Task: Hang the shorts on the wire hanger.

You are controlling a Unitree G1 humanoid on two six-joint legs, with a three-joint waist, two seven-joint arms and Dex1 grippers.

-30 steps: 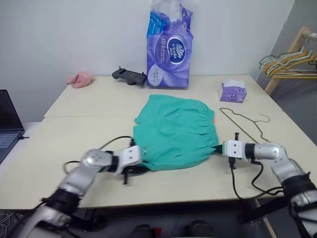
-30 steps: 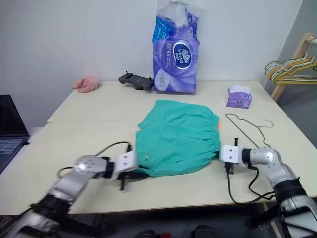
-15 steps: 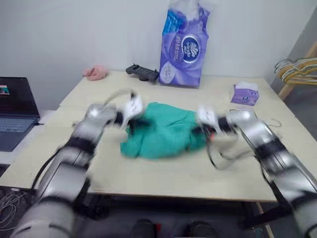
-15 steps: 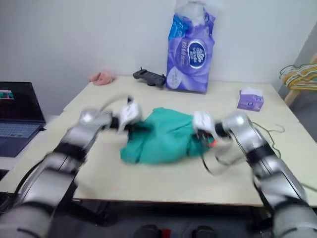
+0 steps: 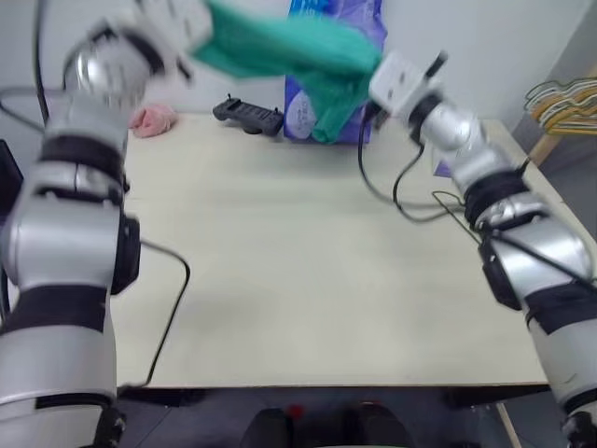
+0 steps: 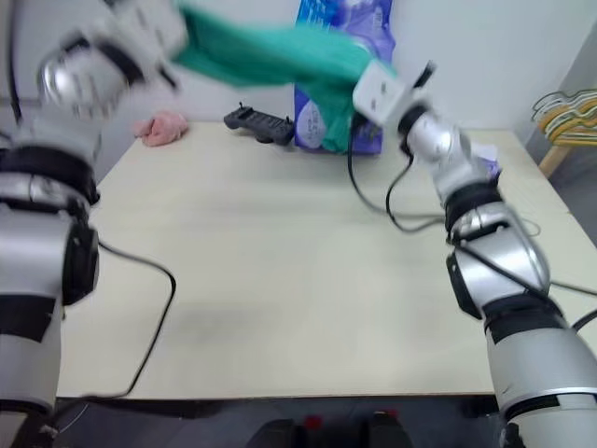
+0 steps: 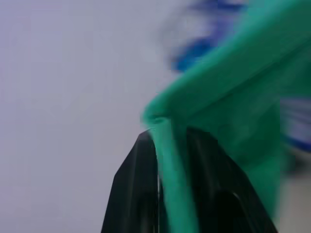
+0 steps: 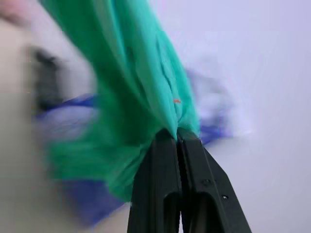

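The shorts (image 5: 289, 47) are soft matte teal cloth, kinda crinkly where they bunch up. Table (image 5: 308, 280) looks like smooth matte beige laminate. Tissue pack (image 6: 322, 126) is glossy purple plastic wrap. Pink cloth (image 5: 152, 119) looks fluffy. Gamepad (image 5: 244, 114) is matte black plastic. Gripper fingers (image 8: 167, 194) are smooth black plastic with a slight sheen.

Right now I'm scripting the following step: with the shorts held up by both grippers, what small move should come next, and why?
Probably raise the shorts a bit higher to shake them out before laying them back down. Left gripper and right gripper each pinch an end, the cloth hangs stretched above the table, and the hanger lies unthreaded.
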